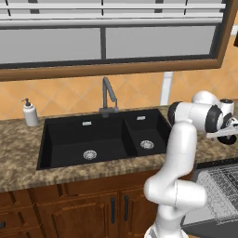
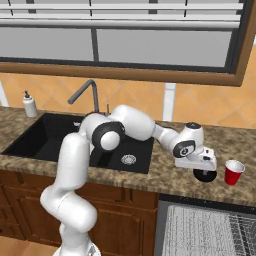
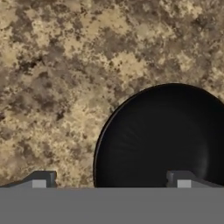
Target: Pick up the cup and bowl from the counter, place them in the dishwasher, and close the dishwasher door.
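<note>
A white robot arm reaches over the brown speckled surface [image 2: 165, 172] to the right of the black double sink [image 2: 65, 137], its tool [image 2: 204, 172] poised directly above a black bowl [image 3: 166, 140] that sits on the granite just right of the sink. In the hand view the tool's two fingertips [image 3: 41, 180] stand spread, one over bare stone and the other over the bowl's dark hollow, so the near rim falls between them; nothing is pinched. A red cup [image 2: 233, 172] stands upright on the surface just right of the bowl, apart from it. Below and to the right of the sink, the dishwasher [image 2: 210, 230] stands open with its light grey wire rack [image 1: 221, 188] showing; its door cannot be clearly made out here. The step in hand appears to be the grasp of the bowl, and doing it well likely means a straight descent that keeps the rim centred in the gap, one finger inside the wall and one outside, with the jaws held wide until they are past the lip. A pinch made too early or off-centre could skid the bowl across the smooth stone toward the cup. A low, firm hold on the wall should keep the bowl from tipping as it lifts.
</note>
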